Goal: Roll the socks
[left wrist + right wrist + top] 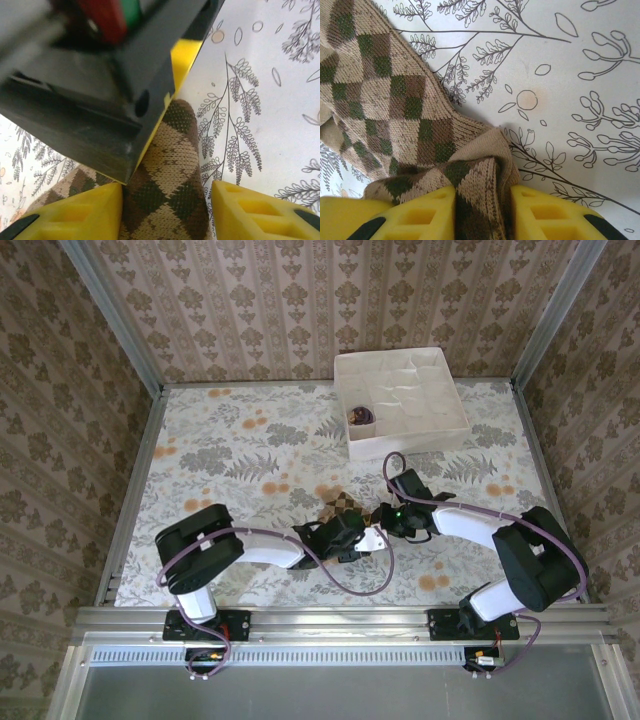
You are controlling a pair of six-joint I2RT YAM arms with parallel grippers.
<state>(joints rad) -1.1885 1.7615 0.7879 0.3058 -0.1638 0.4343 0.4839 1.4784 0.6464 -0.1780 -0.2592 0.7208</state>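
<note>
From above, both wrists cover most of the argyle sock (pixel 343 505) at mid-surface (pixel 230 460), and a blurred black housing (pixel 85 100) blocks half the left wrist view. The right jaws pinch a bunched fold of the sock tight. The left jaws stand part-open astride its flat length; whether they press it cannot be told. The purple sock (pixel 359 416) sits in a cell of the white box (pixel 405 447).
</note>
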